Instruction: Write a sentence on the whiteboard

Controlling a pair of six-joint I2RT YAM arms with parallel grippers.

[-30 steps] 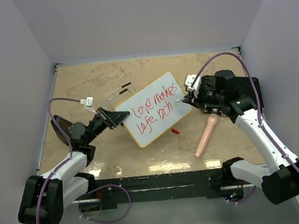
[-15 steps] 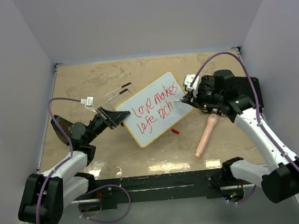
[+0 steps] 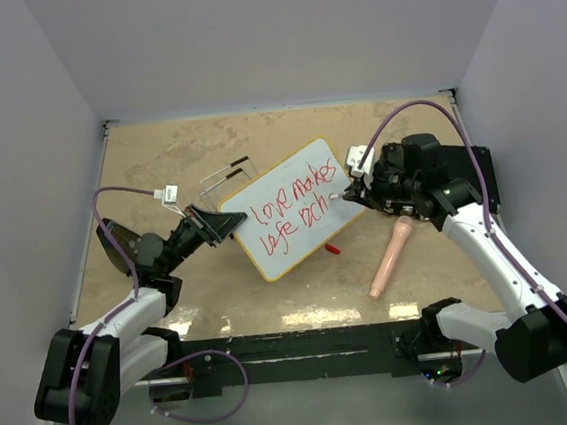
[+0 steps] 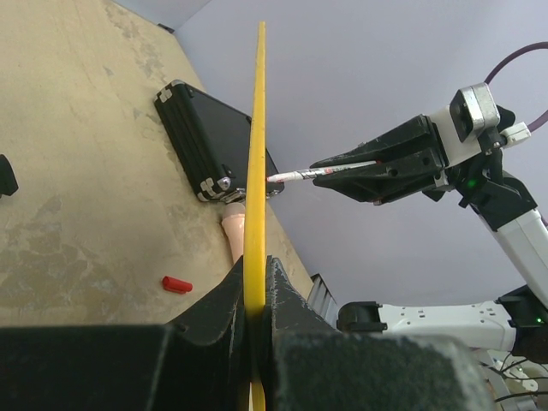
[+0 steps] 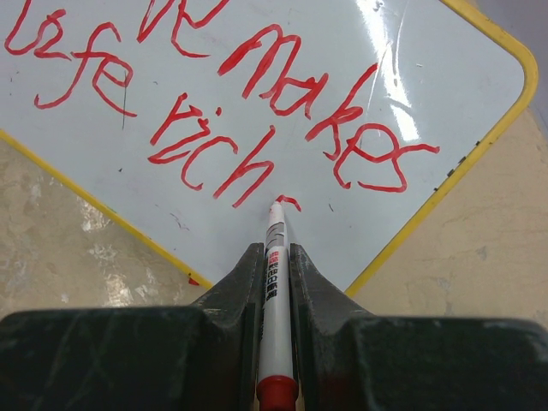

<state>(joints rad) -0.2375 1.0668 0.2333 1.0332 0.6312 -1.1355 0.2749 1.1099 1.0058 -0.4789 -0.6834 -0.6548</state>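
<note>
Red handwriting on the board

We read the red handwritten sentence (image 3: 298, 209) as "love makes" above "life rich", slanting across the small flat white rectangular whiteboard (image 5: 445, 86). The thin white marker pen (image 5: 275, 257) bears a small red printed label that we cannot make out.

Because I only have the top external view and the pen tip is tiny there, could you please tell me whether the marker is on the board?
Observer: From the right wrist, the marker in the right hand appears to have its tip on the whiteboard, just below the "h" of rich, beside a short red stroke.
Operator: Thank you. How is the board held on the other side?
Observer: From the left wrist, the left hand is shut on the board's yellow rim, which is seen edge-on.
Operator: Is anything behind the board?
Observer: A black case lies on the table beyond it.
</note>
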